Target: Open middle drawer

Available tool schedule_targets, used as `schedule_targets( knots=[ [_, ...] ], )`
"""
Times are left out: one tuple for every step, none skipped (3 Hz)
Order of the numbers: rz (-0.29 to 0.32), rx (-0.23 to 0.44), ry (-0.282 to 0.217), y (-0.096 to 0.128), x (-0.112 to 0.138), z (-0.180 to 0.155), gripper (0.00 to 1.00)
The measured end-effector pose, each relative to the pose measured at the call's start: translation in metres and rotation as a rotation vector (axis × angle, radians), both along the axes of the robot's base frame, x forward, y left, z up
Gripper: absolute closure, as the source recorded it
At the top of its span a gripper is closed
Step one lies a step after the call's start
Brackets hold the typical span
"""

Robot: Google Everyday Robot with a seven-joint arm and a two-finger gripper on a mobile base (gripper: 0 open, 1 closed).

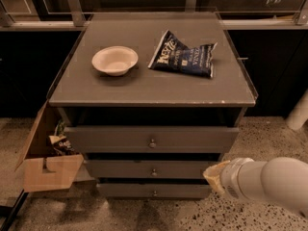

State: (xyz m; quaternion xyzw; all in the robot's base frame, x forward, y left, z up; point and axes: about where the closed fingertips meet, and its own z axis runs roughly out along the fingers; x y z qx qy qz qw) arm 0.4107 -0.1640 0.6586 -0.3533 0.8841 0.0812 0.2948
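Observation:
The grey cabinet (144, 88) has three drawer fronts stacked one above another. The middle drawer (120, 169) is the mid-sized front, with a small round knob (154, 172). It sits under the wider top drawer (110, 138) and above the narrow bottom drawer (125, 190). My gripper (213, 175) is at the lower right, at the tip of my white arm (269, 182). It is level with the middle drawer's right end and close to it. I cannot tell whether it touches the front.
A white bowl (114, 60) and a dark blue chip bag (185, 57) lie on the cabinet top. An open cardboard box (48, 170) holding packets stands on the speckled floor at the cabinet's left. A dark counter and a railing run behind.

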Motion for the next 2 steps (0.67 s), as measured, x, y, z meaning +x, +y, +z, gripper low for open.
schedule_targets(
  knots=[
    [-0.052,0.000,-0.011,0.003,0.002,-0.035,1.00],
    [-0.053,0.009,-0.023,0.011,0.010,-0.066,1.00]
  ],
)
